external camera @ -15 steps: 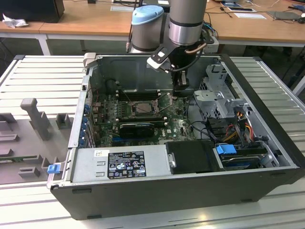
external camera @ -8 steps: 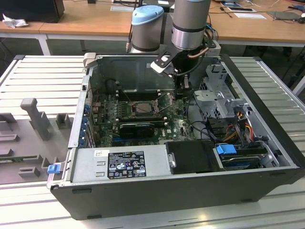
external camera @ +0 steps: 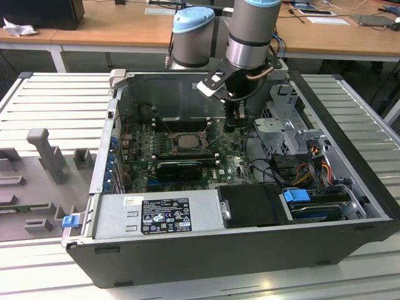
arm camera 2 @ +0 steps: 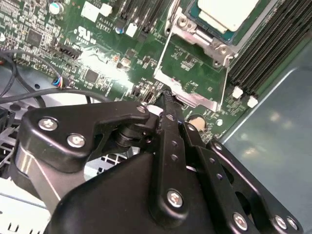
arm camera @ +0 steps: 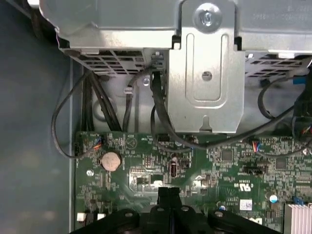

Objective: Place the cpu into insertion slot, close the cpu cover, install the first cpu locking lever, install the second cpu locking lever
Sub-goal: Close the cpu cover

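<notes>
Hanging low inside the open computer case (external camera: 262, 250), the end effector (arm camera 2: 168, 95) has its two black fingers pressed together with nothing visible between them. In the second wrist view its tip sits right at the free edge of the cpu cover (arm camera 2: 168, 58); whether it touches the plate I cannot tell. The cover is swung open, and green board shows through its square window. Just past the cover's hinge side, the cpu (arm camera 2: 226, 12) lies in the insertion slot (arm camera 2: 208, 40) with its pale metal top facing up. Long black memory slots (arm camera 2: 273, 48) run beside the socket. In the first wrist view a round coin battery (arm camera: 110, 160) sits on the board and a silver drive cage (arm camera: 204, 73) rises beyond it. A small white sticker (arm camera: 245, 204) and white printed marks on the board are too small to read. In the exterior view a black-and-white label (external camera: 165, 215) on the power supply faces the near edge of the ribbed grey desk (external camera: 56, 87); its print is not legible.
</notes>
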### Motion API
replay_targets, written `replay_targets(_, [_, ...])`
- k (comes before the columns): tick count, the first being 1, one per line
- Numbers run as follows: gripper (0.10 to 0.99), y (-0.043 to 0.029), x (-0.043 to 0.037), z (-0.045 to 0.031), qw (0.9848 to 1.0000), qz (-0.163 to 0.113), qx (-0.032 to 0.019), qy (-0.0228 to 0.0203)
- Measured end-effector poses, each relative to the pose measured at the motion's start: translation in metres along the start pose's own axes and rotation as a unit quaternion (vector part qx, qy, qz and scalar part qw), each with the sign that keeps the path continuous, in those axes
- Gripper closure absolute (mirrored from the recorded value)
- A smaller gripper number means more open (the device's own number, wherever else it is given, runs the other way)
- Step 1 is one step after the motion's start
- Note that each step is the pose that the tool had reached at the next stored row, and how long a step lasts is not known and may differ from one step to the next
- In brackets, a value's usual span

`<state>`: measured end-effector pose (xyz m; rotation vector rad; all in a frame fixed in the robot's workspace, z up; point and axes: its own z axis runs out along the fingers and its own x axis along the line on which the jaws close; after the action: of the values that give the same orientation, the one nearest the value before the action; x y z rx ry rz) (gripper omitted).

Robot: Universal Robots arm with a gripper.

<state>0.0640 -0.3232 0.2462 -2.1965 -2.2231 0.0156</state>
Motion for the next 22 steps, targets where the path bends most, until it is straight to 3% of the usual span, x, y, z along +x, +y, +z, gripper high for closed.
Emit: replay_targets(22, [0.980, -0.0205, 0.0001, 0.0003, 1.0000, 0.000, -0.0004, 0.0002])
